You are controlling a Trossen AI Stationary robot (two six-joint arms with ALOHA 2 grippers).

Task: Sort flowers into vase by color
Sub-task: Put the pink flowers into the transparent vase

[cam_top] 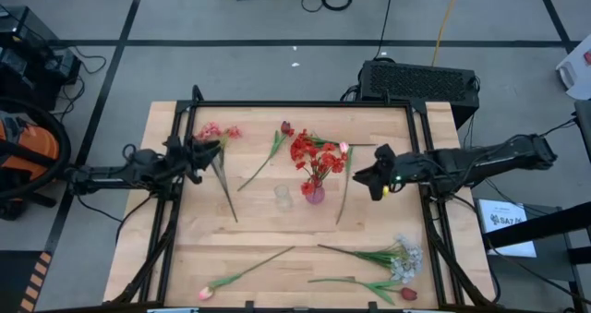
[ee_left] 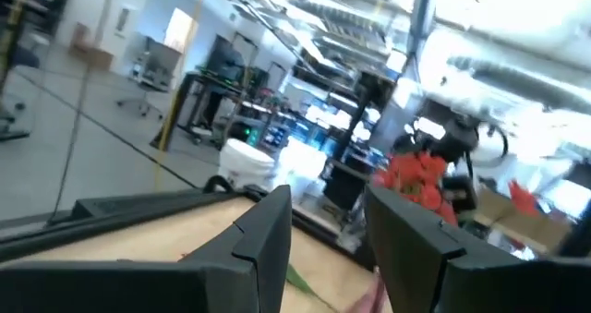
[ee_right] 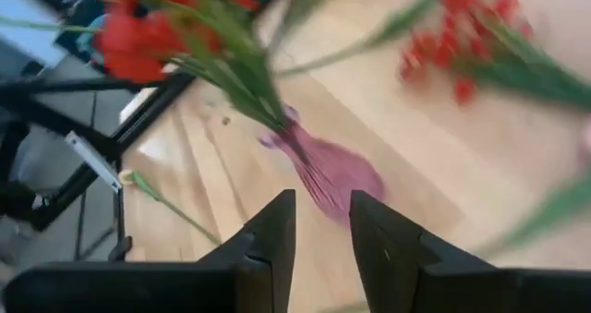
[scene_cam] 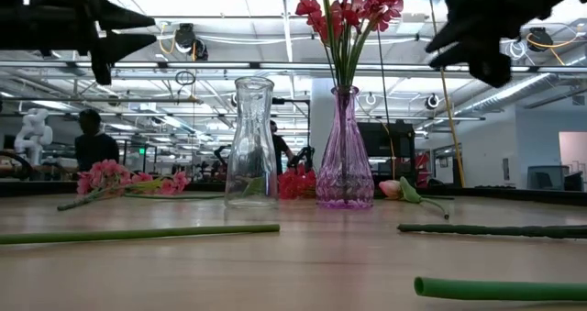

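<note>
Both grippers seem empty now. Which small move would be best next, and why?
Probably lower the left gripper onto the pink spray lying just beside it. Its fingers are open with nothing between them, the purple vase already holds red blooms, and the clear vase stands empty. The right gripper hovers empty near the purple vase.

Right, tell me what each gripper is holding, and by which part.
Nothing is held. The left gripper and the right gripper both show empty gaps between open jaws, raised above the table; the red flowers stand in the purple vase.
</note>
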